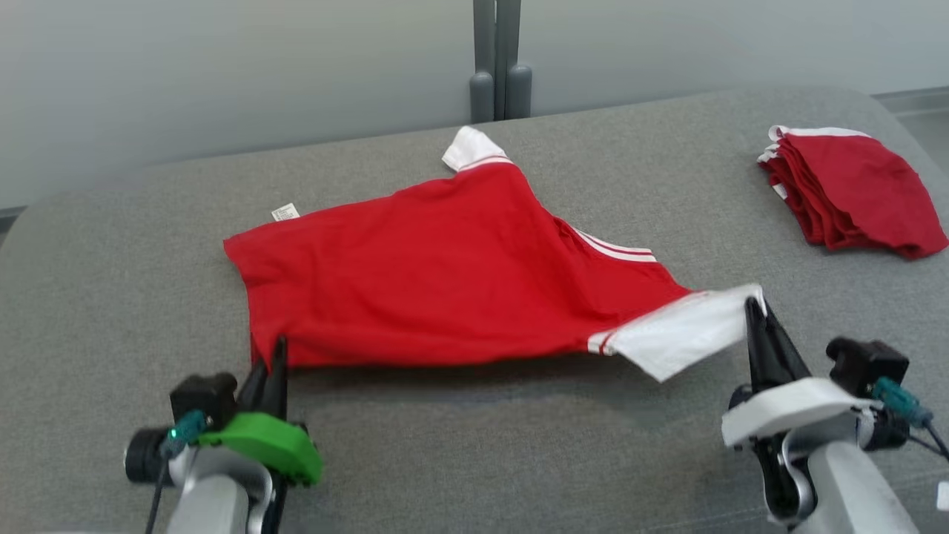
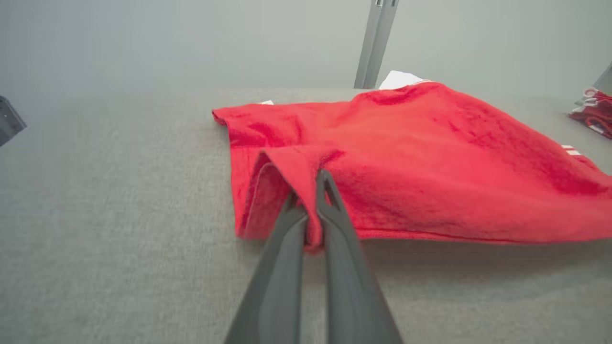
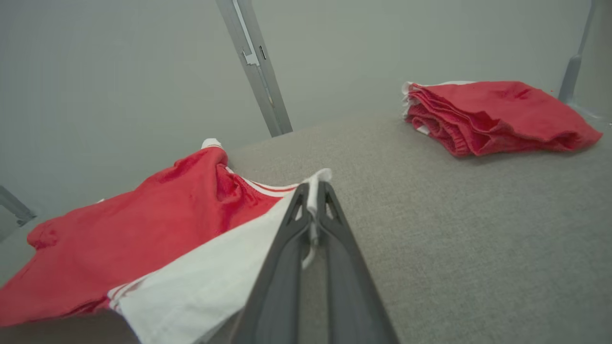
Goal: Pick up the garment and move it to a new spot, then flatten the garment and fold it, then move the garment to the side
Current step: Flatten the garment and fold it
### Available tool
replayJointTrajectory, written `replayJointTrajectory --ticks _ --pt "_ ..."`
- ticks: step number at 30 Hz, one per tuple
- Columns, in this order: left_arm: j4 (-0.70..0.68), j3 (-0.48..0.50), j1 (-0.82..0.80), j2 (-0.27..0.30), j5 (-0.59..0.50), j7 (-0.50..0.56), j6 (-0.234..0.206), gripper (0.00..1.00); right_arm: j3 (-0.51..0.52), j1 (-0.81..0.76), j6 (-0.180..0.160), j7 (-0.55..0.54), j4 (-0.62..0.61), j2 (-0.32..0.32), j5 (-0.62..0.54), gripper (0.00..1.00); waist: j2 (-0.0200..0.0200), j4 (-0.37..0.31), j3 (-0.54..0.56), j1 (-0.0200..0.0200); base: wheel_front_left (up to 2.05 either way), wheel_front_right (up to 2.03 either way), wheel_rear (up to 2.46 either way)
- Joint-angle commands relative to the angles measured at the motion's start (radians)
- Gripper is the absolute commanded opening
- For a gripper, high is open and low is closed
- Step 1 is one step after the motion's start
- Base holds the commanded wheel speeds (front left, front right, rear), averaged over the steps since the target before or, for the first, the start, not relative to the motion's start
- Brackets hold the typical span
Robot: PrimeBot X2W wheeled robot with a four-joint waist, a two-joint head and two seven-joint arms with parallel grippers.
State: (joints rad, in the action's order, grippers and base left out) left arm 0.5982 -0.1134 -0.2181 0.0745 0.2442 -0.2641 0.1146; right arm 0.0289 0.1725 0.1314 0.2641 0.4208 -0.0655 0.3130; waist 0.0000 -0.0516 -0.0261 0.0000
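I hold the red garment (image 1: 445,274) stretched across the middle of the grey padded table (image 1: 519,445). Its near edge is raised off the surface between my two grippers, with a shadow beneath it, while its far side rests on the tabletop.

The left gripper (image 1: 270,363) stands at the garment's near left corner. In the left wrist view its two dark fingers are pressed together on a fold of the red hem, which bunches up around their tips. The right gripper (image 1: 756,311) stands at the near right corner. Its fingers are pinched on the edge of the broad white band (image 1: 682,330) that ends that side of the garment, and the right wrist view shows a strip of white cloth caught between them.

A small white label (image 1: 285,212) pokes out at the garment's far left edge; its print is too small for me to read. Thin white stripes run along the red cloth beside the white band and again near a white flap (image 1: 468,147) at the far edge.

At the table's far right, well apart from the garment, sits a pile (image 1: 852,193) of folded red cloth with white trim showing at its left side. A grey post (image 1: 500,59) rises behind the table's middle against the pale wall.
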Motion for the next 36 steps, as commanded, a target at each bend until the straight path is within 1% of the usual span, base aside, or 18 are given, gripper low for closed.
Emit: replayJointTrajectory --ticks 1,4,7,9,13,15,16,17,18,20,22,25,27,29,30,31,33,36 --pt "-0.003 -0.003 -0.047 0.013 -0.007 0.0 0.003 0.0 -0.003 0.03 -0.002 0.0 -0.014 0.0 0.006 0.0 0.0 0.003 -0.111 0.0 0.0 0.0 0.0" --pt "0.018 -0.046 -0.195 0.047 -0.028 0.0 0.012 0.0 -0.016 0.129 -0.002 0.0 -0.041 0.002 0.015 0.0 0.0 0.007 -0.204 0.0 0.0 0.0 0.0" --pt "0.068 -0.12 -0.376 0.085 -0.035 0.016 0.015 0.0 -0.057 0.256 -0.001 0.0 -0.013 0.002 0.013 0.0 0.0 0.011 -0.297 0.0 0.0 0.0 0.0" --pt "0.091 -0.168 -0.52 0.117 -0.021 0.028 0.015 0.0 -0.079 0.385 -0.001 0.0 0.008 -0.018 -0.004 0.0 0.0 0.011 -0.365 0.0 0.0 0.0 0.0" --pt "0.154 -0.25 -0.8 0.186 -0.028 0.052 0.016 0.0 -0.083 0.679 -0.001 0.0 0.082 -0.034 -0.019 0.0 0.0 0.011 -0.461 0.0 0.0 0.0 0.0" --pt "0.198 -0.271 -0.923 0.211 -0.038 0.055 0.016 0.0 -0.102 0.826 -0.001 0.0 0.129 -0.071 -0.062 0.0 0.0 0.015 -0.47 0.0 0.0 0.0 0.0" --pt "0.219 -0.28 -0.988 0.226 -0.049 0.057 0.016 0.0 -0.091 0.9 -0.002 0.0 0.16 -0.089 -0.076 0.0 0.0 0.016 -0.471 0.0 0.0 0.0 0.0" --pt "0.237 -0.279 -1.056 0.238 -0.054 0.051 0.016 0.0 -0.101 0.979 -0.002 0.0 0.178 -0.11 -0.12 0.0 0.0 0.017 -0.47 0.0 0.0 0.0 0.0" --pt "0.24 -0.29 -1.123 0.248 -0.082 0.04 0.013 0.0 -0.081 1.05 -0.002 0.0 0.194 -0.117 -0.135 0.0 0.0 0.019 -0.468 0.0 0.0 0.0 0.0" --pt "0.254 -0.298 -1.226 0.247 -0.111 0.021 -0.004 0.0 -0.055 1.174 -0.002 0.0 0.214 -0.166 -0.22 0.0 0.0 0.032 -0.456 0.0 0.0 0.0 0.0" --pt "0.254 -0.29 -1.303 0.245 -0.123 0.006 -0.031 0.0 -0.002 1.268 -0.002 0.0 0.209 -0.192 -0.287 0.0 0.0 0.04 -0.437 0.0 0.0 0.0 0.0" --pt "0.241 -0.287 -1.378 0.254 -0.139 0.0 -0.045 0.0 0.055 1.354 -0.002 0.0 0.214 -0.199 -0.375 0.0 0.0 0.036 -0.425 0.0 0.0 0.0 0.0" --pt "0.229 -0.284 -1.387 0.255 -0.14 0.0 -0.047 0.0 0.07 1.376 -0.002 0.0 0.215 -0.198 -0.394 0.0 0.0 0.034 -0.429 0.0 0.0 0.0 0.0" --pt "0.212 -0.272 -1.374 0.262 -0.13 0.001 -0.045 0.0 0.088 1.388 -0.002 0.0 0.237 -0.183 -0.428 0.0 0.0 0.026 -0.451 0.0 0.0 0.0 0.0" --pt "0.216 -0.262 -1.327 0.275 -0.119 0.001 -0.038 0.0 0.087 1.378 -0.002 0.0 0.258 -0.157 -0.427 0.0 0.0 0.017 -0.484 0.0 0.0 0.0 0.0" --pt "0.216 -0.255 -1.329 0.282 -0.113 0.001 -0.034 0.0 0.082 1.374 -0.002 0.0 0.263 -0.151 -0.42 0.0 0.0 0.012 -0.506 0.0 0.0 0.0 0.0" --pt "0.229 -0.251 -1.278 0.287 -0.098 0.001 -0.024 0.0 0.078 1.357 -0.002 0.0 0.272 -0.15 -0.402 0.0 0.0 0.003 -0.553 0.0 0.0 0.0 0.0" --pt "0.225 -0.224 -1.206 0.29 -0.076 0.001 -0.024 0.0 0.083 1.299 -0.002 0.0 0.26 -0.151 -0.358 0.0 0.0 -0.005 -0.617 0.0 0.0 0.0 0.0"
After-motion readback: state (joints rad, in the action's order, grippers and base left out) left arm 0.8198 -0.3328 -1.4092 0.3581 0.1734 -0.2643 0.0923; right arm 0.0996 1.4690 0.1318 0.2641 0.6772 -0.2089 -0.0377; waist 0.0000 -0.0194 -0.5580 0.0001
